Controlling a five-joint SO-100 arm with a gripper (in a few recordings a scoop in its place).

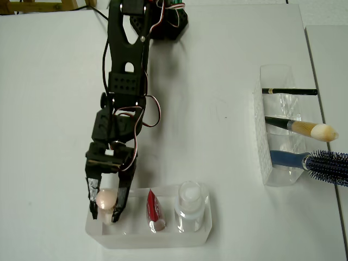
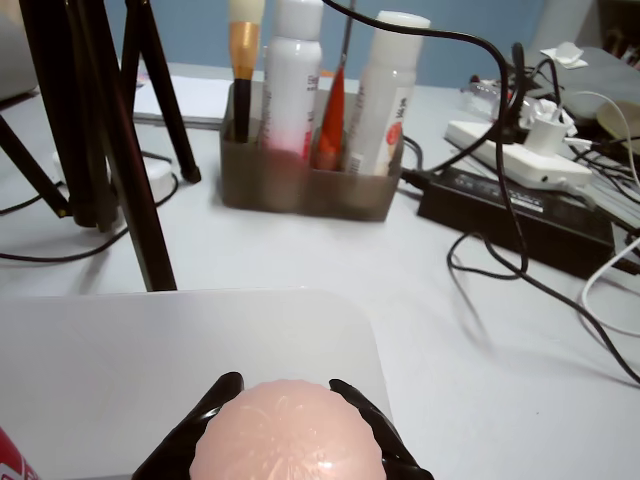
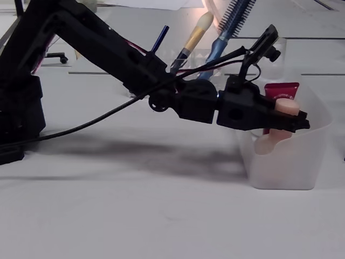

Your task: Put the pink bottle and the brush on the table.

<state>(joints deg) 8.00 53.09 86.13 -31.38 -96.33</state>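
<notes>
The step in hand looks like the lift of the pink bottle (image 1: pixel 107 200) out of its clear tray (image 1: pixel 157 237), which sits on the white desk (image 1: pixel 217 136) at about 6 o'clock in the overhead view. The bottle stands in the tray's 9 o'clock compartment, with a red sachet (image 1: pixel 154 209) in the middle one and a clear bottle with a white cap (image 1: pixel 190 202) in the 3 o'clock one. The jaws (image 2: pixel 288 425) are closed around the bottle's cap, one black finger on each side of it, as the wrist view shows; in the fixed view the cap (image 3: pixel 284 108) sits between the fingertips while the pale body remains down inside the tray. To do this well, the grip should probably be kept firm and the rise made straight up, since the cap is round and smooth and could twist or slip. The body ought to clear the tray's rim fully before any sideways travel, or the light tray may be dragged along or tipped. The sachet stands just beside the bottle, so drifting toward 3 o'clock seems unwise. Bare desk toward 12 o'clock of the tray offers a sensible place to set it down. The brush (image 1: pixel 304 129) waits in the other clear tray (image 1: pixel 266 157) at 3 o'clock, between a thin black pencil (image 1: pixel 288 91) and a blue hairbrush (image 1: pixel 315 162).
</notes>
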